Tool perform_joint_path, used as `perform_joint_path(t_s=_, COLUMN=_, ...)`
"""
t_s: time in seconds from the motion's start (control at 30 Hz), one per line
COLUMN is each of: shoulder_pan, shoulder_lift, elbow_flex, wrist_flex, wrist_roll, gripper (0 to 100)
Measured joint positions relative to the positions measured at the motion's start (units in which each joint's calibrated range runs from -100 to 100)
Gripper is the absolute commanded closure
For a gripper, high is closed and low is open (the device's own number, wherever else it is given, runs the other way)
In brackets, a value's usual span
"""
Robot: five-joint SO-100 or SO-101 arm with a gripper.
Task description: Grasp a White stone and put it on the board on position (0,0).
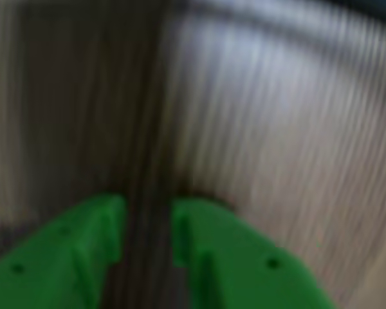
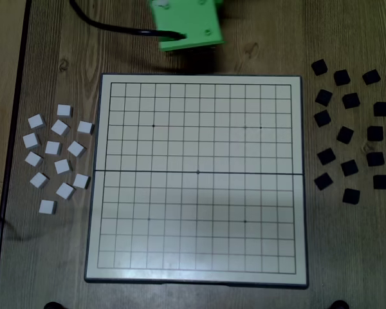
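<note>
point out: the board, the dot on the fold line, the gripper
board [image 2: 106,270]: fixed view, bare cream cell near its lower left corner.
dot on the fold line [image 2: 198,172]: fixed view, the marked crossing itself, no tile on it.
gripper [image 1: 148,232]: wrist view, gap midway between the green fingertips, nothing held.

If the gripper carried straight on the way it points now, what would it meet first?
Probably bare wooden table. The wrist view is motion-blurred, showing only wood grain streaks beyond the gripper; no White stone or board appears ahead there. Depth is unclear, so this is tentative.
</note>
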Motion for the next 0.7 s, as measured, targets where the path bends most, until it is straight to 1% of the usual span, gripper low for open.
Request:
perform_joint_path(t_s=0.1, shoulder_pan=3.88, shoulder_lift=6.94, elbow_flex=-4.56, wrist_flex=0.0, wrist_roll=0.24, gripper=94)
perform_joint_path(t_s=0.2, shoulder_pan=7.33, shoulder_lift=12.6, elbow_flex=-10.73, wrist_flex=0.0, wrist_roll=-0.68, gripper=94)
perform_joint_path(t_s=0.4, shoulder_pan=12.94, shoulder_lift=21.19, elbow_flex=-22.44, wrist_flex=1.9, wrist_roll=-0.24, gripper=94)
perform_joint_path(t_s=0.7, shoulder_pan=19.3, shoulder_lift=35.98, elbow_flex=-39.87, wrist_flex=5.08, wrist_roll=3.71, gripper=94)
